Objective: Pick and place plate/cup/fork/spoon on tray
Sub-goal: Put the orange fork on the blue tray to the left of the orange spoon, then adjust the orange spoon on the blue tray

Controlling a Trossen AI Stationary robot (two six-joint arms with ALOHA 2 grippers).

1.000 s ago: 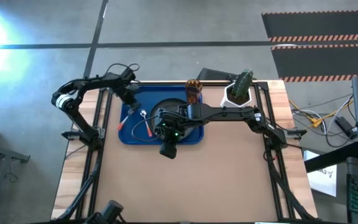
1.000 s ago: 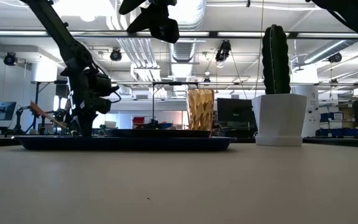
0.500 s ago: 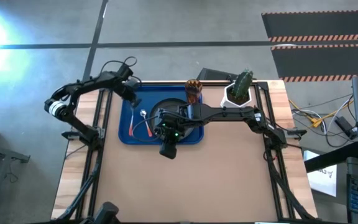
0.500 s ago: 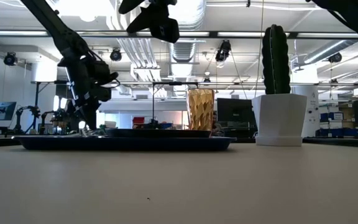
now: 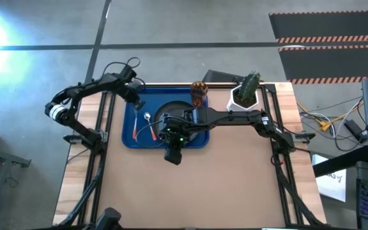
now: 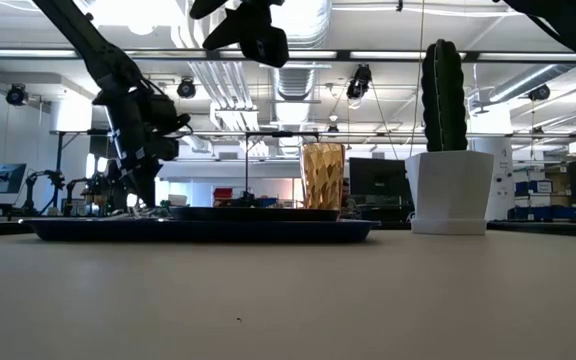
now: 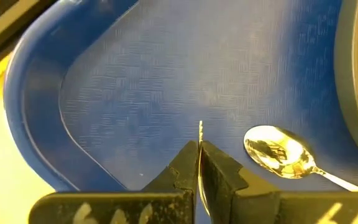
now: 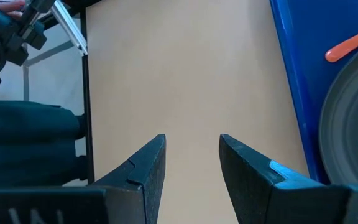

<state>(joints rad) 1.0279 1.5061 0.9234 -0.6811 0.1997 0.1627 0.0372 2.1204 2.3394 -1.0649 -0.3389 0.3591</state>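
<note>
**Q.** Working from the near edge of the table to the far edge, how far along is the task?

**A.** Nearest, the right gripper hangs over bare table just below the tray in the high view, its fingers parted and empty. On the tray lies the spoon at left of centre, with the plate beside it at centre. Farther back, the cup appears to stand in the tray's upper right corner. All items but the fork seem to be placed, so the task is judged nearly complete. The left gripper hovers over the tray's upper left, fingers pressed together, with the fork held. Farthest back, off the tray, is the cactus pot.

**Q.** What does one view show that another does not?

**A.** The left wrist view shows the spoon's bowl resting on the blue floor just beside the plate's rim, a detail too small in the high view. The low view shows the cup upright but hides the spoon behind the tray's rim. Only the high view shows the whole layout.
</note>
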